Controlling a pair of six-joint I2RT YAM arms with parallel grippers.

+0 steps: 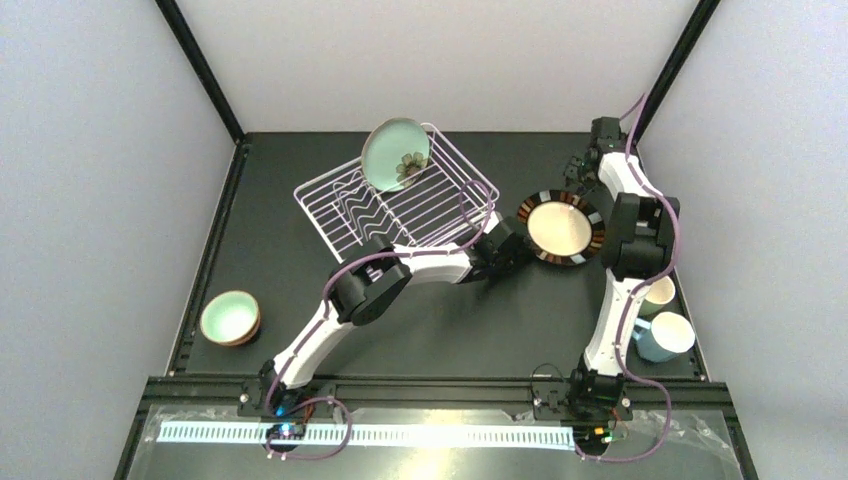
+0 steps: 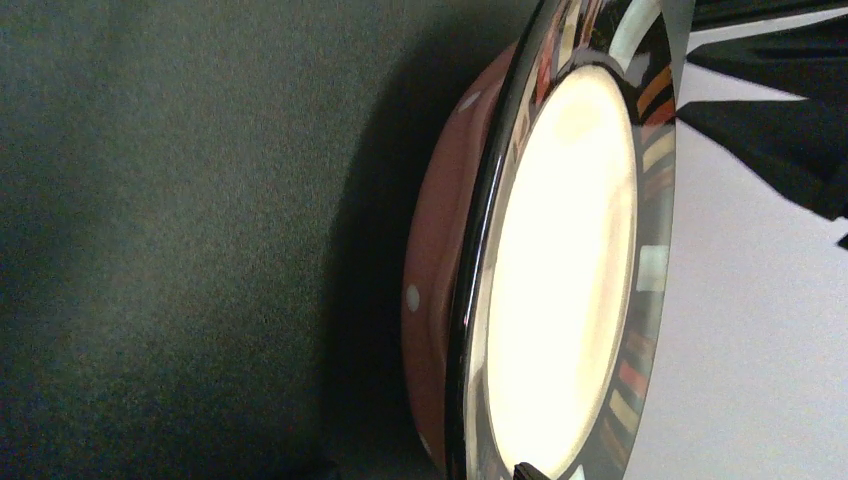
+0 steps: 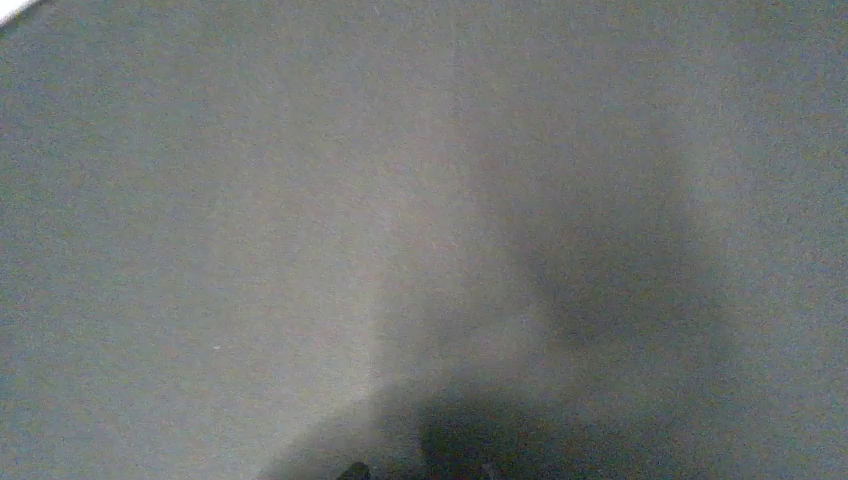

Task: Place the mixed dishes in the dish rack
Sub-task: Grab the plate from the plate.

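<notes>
dish rack (image 1: 330,205) was white wire; flowered plate (image 1: 396,153) mint green. striped-rim plate (image 1: 560,228) at 3 o'clock: cream centre, black rim, multicolour bars; speckled plate (image 2: 440,260) under it pink-red, white dots. bowl (image 1: 230,317) at 8 o'clock mint, reddish outside. at 4 o'clock: pale green mug (image 1: 657,293), light blue mug (image 1: 667,337).

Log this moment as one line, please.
left gripper at striped plate | right gripper over table | green plate in rack | bowls, mugs outside

I see the rack (image 1: 400,205) mid-table, a green plate (image 1: 396,153) propped at its far corner — striped plate (image 1: 560,228) just right, bowls (image 1: 230,317) near left, mugs (image 1: 664,336) near right.
</notes>
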